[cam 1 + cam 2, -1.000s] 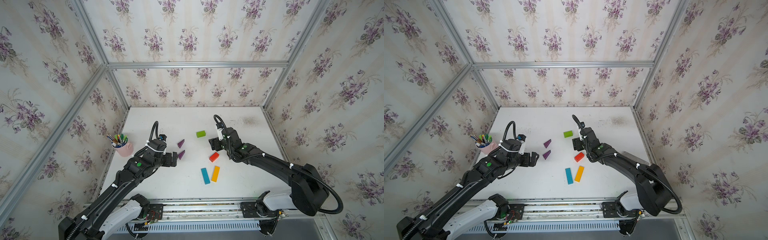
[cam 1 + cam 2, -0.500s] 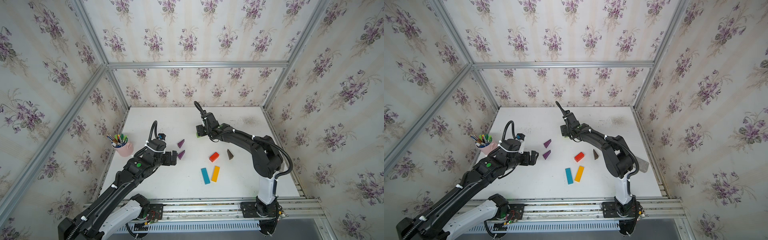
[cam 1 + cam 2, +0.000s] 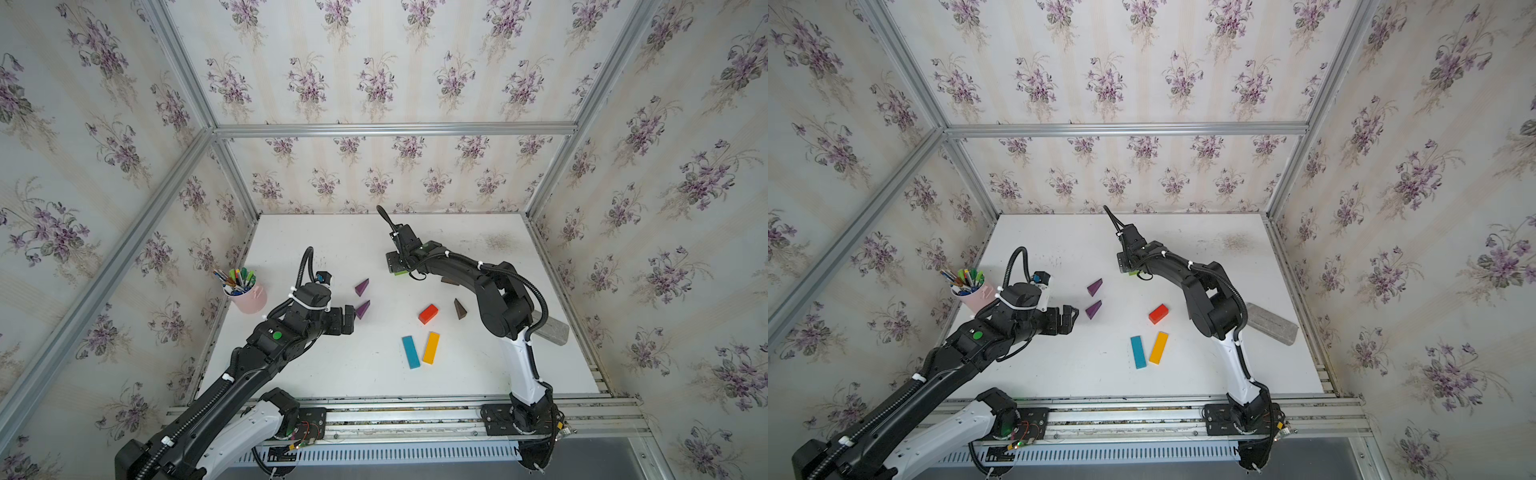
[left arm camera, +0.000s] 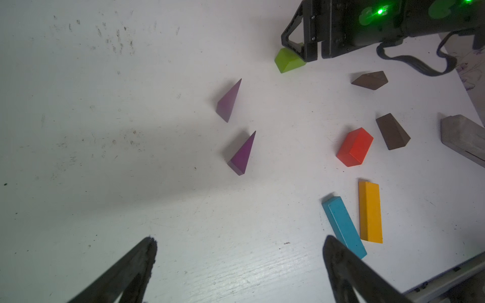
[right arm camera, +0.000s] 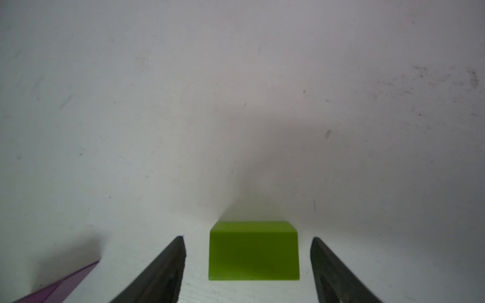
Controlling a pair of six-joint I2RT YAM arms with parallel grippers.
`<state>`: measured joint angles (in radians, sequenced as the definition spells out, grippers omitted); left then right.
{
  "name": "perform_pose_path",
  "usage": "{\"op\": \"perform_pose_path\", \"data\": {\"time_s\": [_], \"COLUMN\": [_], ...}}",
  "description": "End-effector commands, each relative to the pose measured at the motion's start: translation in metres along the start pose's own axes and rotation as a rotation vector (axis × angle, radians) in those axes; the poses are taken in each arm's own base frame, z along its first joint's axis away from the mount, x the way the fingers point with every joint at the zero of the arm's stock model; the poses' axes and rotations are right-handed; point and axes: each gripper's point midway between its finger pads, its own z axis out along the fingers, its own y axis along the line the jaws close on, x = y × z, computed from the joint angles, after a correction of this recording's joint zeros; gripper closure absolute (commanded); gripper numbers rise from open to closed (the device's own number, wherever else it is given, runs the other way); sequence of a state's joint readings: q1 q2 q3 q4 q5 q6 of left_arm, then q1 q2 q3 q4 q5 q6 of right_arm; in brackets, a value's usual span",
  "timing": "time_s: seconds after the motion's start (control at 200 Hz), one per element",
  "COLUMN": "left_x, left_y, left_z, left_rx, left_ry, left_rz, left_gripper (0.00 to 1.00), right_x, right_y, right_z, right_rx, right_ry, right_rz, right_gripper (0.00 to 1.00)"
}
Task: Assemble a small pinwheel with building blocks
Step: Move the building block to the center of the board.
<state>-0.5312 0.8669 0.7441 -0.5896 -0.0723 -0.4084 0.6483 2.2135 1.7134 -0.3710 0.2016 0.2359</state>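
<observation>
On the surface [image 3: 332,374], a grey slab [image 3: 552,330] and pink pen cup [image 3: 251,299] sit well apart from the green block [image 5: 254,250]. The right hand [image 5: 248,238] straddles that block, parted, not touching; the left hand [image 4: 239,238] gapes wide, purple wedges [image 4: 242,154] between it and the block.

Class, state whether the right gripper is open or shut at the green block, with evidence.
Open: in the right wrist view the right gripper straddles the green block, with a clear gap on each side.
</observation>
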Motion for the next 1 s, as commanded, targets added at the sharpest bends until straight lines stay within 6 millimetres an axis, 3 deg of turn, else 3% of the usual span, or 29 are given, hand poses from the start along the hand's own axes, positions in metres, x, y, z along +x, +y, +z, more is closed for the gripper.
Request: {"op": "perform_pose_path", "data": {"time_s": [0.0, 0.21, 0.784, 0.994], "left_x": [-0.005, -0.007, -0.005, -0.005], "left_y": [-0.011, -0.020, -0.018, -0.017], "left_z": [0.000, -0.001, 0.001, 0.000], "left_rx": [0.059, 0.092, 0.077, 0.074], "left_ry": [-0.026, -0.033, -0.029, -0.036], "left_rz": [-0.014, 0.001, -0.009, -0.011], "left_gripper": [0.01, 0.01, 0.01, 0.01], "right_x": [0.007, 0.012, 0.019, 0.026], "right_y": [-0.006, -0.002, -0.005, -0.009], "right_z": [0.003, 0.011, 0.014, 0.012], "right_rx": [0.040, 0.021, 0.036, 0.045], "right_ry": [0.021, 0.035, 0.051, 0.060], "right_rz": [0.007, 0.009, -0.005, -0.001], "right_gripper": [0.24, 0.25, 0.31, 0.41]}}
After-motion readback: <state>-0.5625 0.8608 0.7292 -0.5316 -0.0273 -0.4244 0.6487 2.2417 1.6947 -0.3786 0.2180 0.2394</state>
